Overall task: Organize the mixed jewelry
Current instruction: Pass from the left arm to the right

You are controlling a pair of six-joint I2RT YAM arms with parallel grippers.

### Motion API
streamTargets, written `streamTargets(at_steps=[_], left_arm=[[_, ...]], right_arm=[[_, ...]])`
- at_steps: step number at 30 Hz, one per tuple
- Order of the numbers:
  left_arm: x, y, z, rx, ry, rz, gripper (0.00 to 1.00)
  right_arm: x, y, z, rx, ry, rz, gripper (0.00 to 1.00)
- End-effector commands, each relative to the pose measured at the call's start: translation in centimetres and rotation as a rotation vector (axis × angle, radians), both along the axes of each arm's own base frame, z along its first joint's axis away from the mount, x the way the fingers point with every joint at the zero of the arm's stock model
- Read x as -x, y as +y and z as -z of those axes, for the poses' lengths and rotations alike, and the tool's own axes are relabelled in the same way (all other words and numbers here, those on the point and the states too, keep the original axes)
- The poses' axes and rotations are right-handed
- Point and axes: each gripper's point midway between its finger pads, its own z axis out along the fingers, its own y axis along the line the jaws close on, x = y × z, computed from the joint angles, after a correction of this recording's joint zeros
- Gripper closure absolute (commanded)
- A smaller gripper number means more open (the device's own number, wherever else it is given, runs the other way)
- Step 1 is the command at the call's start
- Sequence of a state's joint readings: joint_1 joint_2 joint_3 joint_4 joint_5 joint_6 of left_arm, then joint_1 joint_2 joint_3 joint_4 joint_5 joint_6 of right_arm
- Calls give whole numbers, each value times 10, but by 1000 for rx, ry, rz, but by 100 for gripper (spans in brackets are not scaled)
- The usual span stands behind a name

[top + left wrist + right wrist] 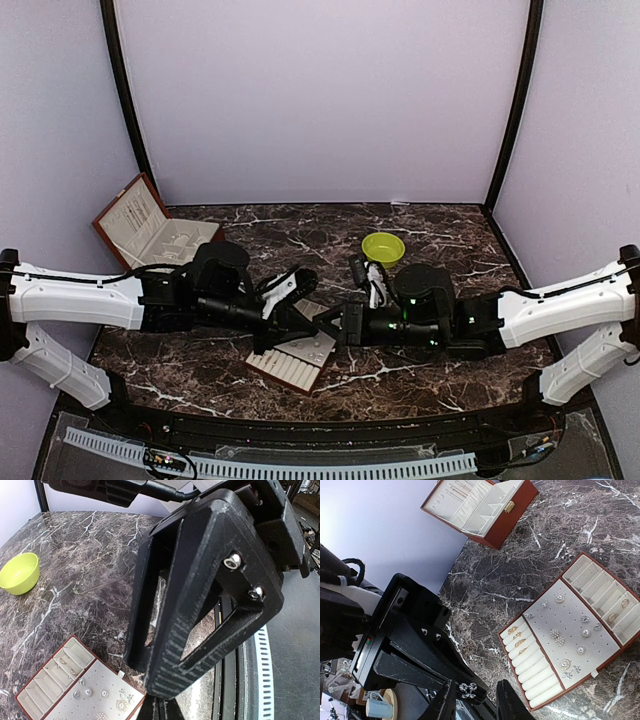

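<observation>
A small sparkly silvery stud (468, 689) sits pinched at the tip of my left gripper (311, 321), which is shut on it above the marble beside the tray. My right gripper (479, 706) is open, with one jaw on each side of that tip and stud. In the left wrist view my left gripper (165, 711) is closed at the bottom edge, and the right gripper's fingers (200, 630) fill the middle. The cream tray (540, 680) holds gold rings (517, 637) in its rolls and several studs (555, 636) on its pad. It also shows in the top view (300, 368) and the left wrist view (100, 672).
A lime green bowl (383, 247) stands behind the right gripper on the marble table and shows in the left wrist view (19, 572). A reddish-brown box (150, 228) stands open at the back left, also in the right wrist view (480, 510). A thin strand (100, 586) lies on the marble.
</observation>
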State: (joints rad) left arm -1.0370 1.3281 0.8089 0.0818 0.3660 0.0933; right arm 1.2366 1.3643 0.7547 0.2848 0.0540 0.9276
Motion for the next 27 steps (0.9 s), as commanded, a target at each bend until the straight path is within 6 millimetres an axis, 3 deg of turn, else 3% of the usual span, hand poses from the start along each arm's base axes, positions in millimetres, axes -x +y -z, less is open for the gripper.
streamTargets(at_steps=[1,27], left_arm=[[2,0,-8,32,-8,7,100],[2,0,-9,34,-9,10,100]], right_arm=[[-3,7,-18,-45,-37,8,72],[-5,11,-22,-57,-49,10,83]])
